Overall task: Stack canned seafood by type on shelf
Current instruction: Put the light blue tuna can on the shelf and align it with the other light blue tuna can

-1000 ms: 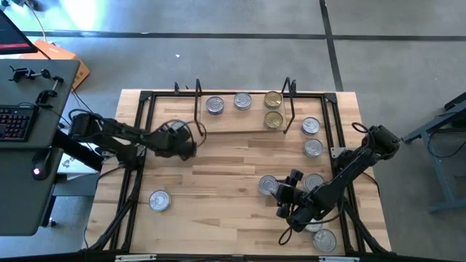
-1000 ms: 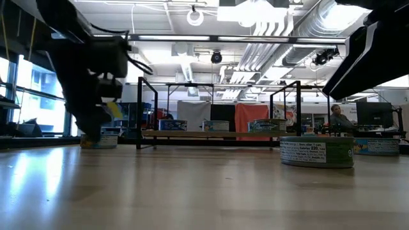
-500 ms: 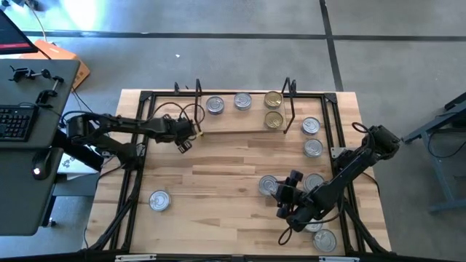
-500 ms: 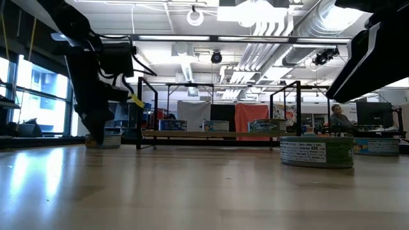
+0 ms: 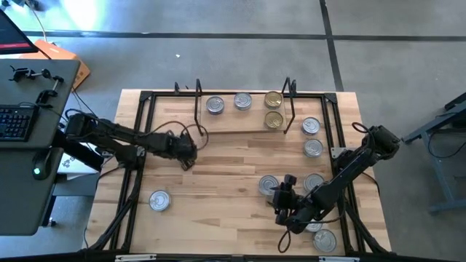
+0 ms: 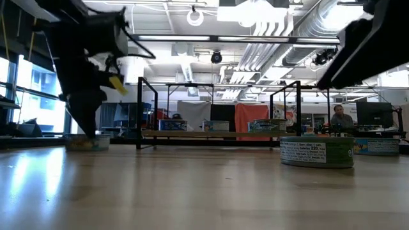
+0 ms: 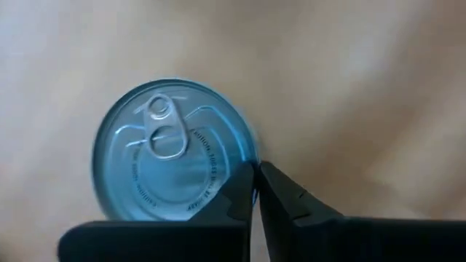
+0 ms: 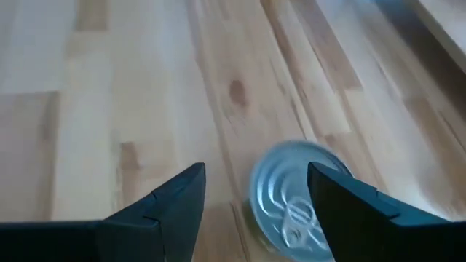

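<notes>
Standing on the shelf (image 5: 240,125): two silver tins, two gold tins (image 5: 273,109) | left gripper (image 5: 187,156): fingers pressed together, empty, just in front of shelf, beside a silver tin (image 7: 175,149) | right gripper (image 5: 282,198): jaws spread, holding nothing, beside silver tin (image 5: 267,185) | loose tins: one front left (image 5: 159,199), several along right edge.

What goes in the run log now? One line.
left gripper: shut, empty, beside silver tin | right gripper: open near second tin
</notes>
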